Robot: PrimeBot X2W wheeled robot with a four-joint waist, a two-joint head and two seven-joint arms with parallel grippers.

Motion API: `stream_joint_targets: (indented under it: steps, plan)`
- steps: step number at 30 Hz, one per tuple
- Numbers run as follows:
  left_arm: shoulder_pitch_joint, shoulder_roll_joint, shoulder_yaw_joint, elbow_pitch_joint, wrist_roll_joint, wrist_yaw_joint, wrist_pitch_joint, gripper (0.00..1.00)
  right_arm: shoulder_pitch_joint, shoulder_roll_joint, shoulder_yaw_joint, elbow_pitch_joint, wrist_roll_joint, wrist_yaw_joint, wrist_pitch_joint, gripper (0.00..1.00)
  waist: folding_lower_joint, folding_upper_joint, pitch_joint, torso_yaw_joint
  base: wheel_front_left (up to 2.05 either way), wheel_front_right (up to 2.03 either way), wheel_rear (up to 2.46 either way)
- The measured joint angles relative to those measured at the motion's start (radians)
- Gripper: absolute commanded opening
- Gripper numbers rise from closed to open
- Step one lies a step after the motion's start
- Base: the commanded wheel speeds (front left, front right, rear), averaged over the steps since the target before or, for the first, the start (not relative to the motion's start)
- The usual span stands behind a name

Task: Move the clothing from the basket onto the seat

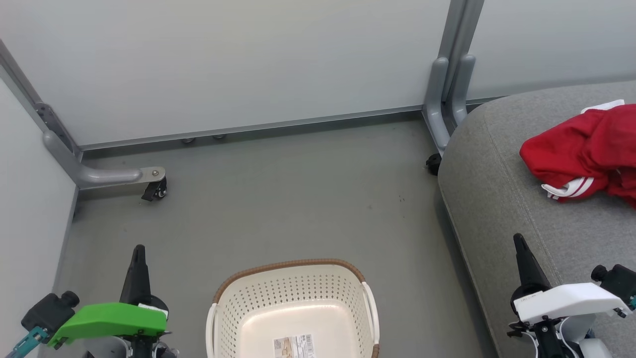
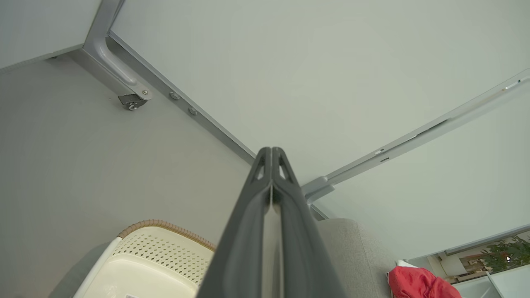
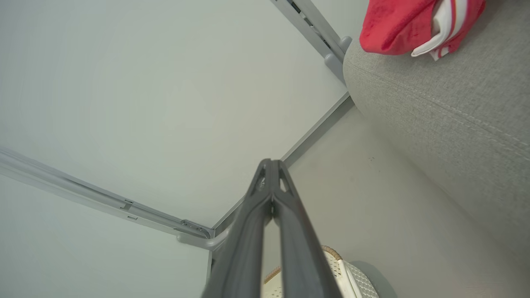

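The cream basket [image 1: 293,313] with its brown rim stands on the floor at the bottom centre, and only a paper label lies in it. The red clothing [image 1: 586,149] with white-striped trim is heaped on the grey seat [image 1: 497,199] at the right. My left gripper [image 1: 139,248] is shut, left of the basket, holding nothing. My right gripper [image 1: 517,237] is shut over the seat's front part, below the clothing and apart from it. In the left wrist view the left gripper [image 2: 271,150] points at the wall above the basket [image 2: 157,256]. The right gripper [image 3: 271,162] has the clothing [image 3: 397,25] at its upper right.
Pale partition walls close the back and left. A grey wall foot with a black caster [image 1: 155,189] juts onto the floor at the left. Another grey post [image 1: 447,99] and caster [image 1: 433,163] stand by the seat's far corner. Grey floor [image 1: 298,199] lies between the basket and the wall.
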Motion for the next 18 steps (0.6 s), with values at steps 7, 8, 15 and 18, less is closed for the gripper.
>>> stream_joint_targets:
  steps: [7,8,15,18]
  plan:
    - [-0.007,0.0,0.007,-0.002,-0.08,-0.001,0.022,0.0,-0.005,-0.001,-0.007,0.003,0.081,0.0,0.021,0.0,0.0,0.0,0.001,-0.004,0.0,0.0,0.0]
    - [-0.007,0.0,0.008,-0.002,-0.095,-0.001,0.025,0.0,-0.007,-0.001,-0.007,0.003,0.094,0.0,0.023,0.0,0.0,0.0,0.001,-0.005,0.0,0.0,0.0]
    - [-0.01,0.0,0.014,-0.004,-0.167,-0.004,0.043,0.0,-0.012,-0.001,-0.012,0.007,0.167,0.0,0.042,0.0,0.0,0.0,0.002,-0.009,0.0,0.0,0.0]
    - [-0.011,0.0,0.016,-0.005,-0.197,-0.005,0.052,0.0,-0.017,-0.002,-0.014,0.008,0.2,0.0,0.049,0.0,0.0,0.0,0.002,-0.011,0.0,0.0,0.0]
